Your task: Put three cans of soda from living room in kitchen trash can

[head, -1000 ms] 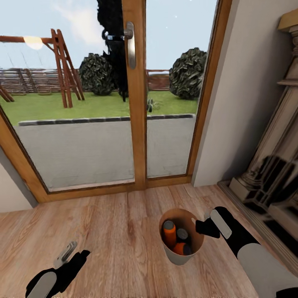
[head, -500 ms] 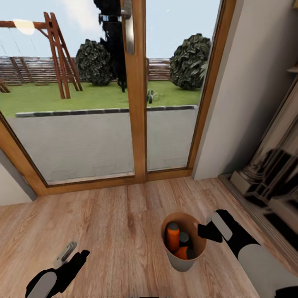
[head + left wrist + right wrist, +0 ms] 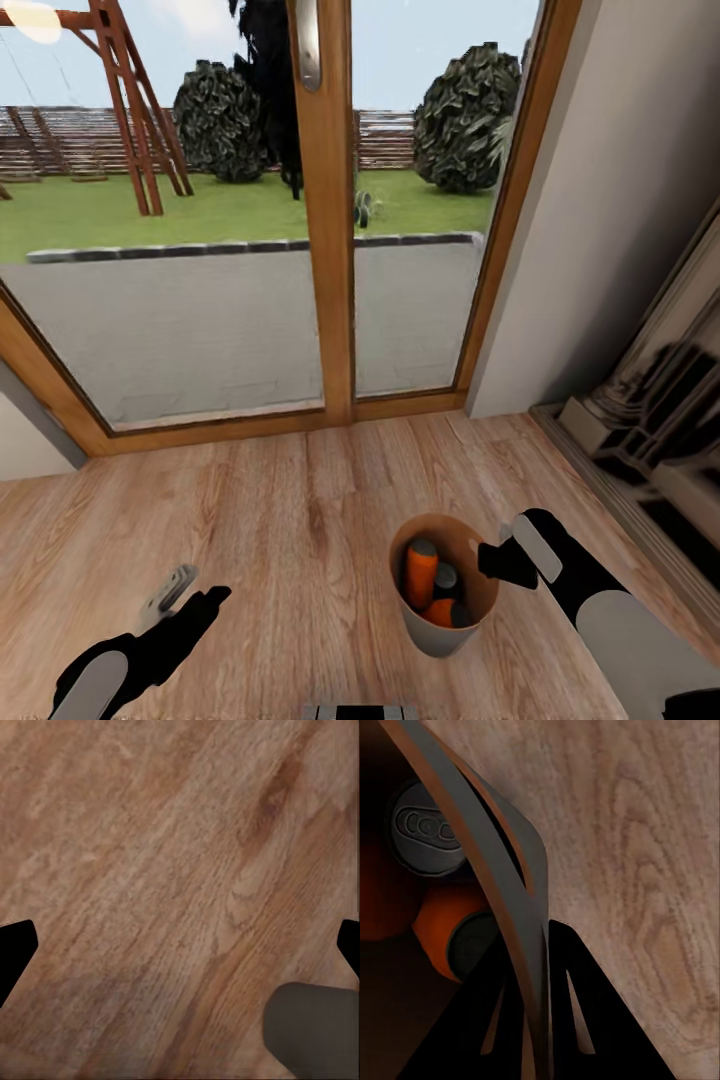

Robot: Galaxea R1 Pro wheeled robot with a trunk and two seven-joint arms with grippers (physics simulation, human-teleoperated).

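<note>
Here, right arm (image 3: 620, 625) outstretched, trash can (image 3: 440, 630) clamped.

Wooden floor (image 3: 280, 530) under the tash can (image 3: 440, 630)

2 orange cans (image 3: 421, 575), 1 dark can (image 3: 446, 581), 1 bucket (image 3: 436, 635), 2 pincers (image 3: 492, 560).

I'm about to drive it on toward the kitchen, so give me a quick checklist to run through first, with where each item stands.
1. Right end effector clamped on the trash can rim: ok, the right wrist view shows its fingers astride the wall.
2. Cans aboard: ok, two orange cans and a dark can inside.
3. Trash can upright: ok, only slightly tilted.
4. Left end effector free: ok, open over bare wooden floor.
5. Path ahead: not ok, glass doors straight in front.
6. Kitchen in sight: not ok.
</note>
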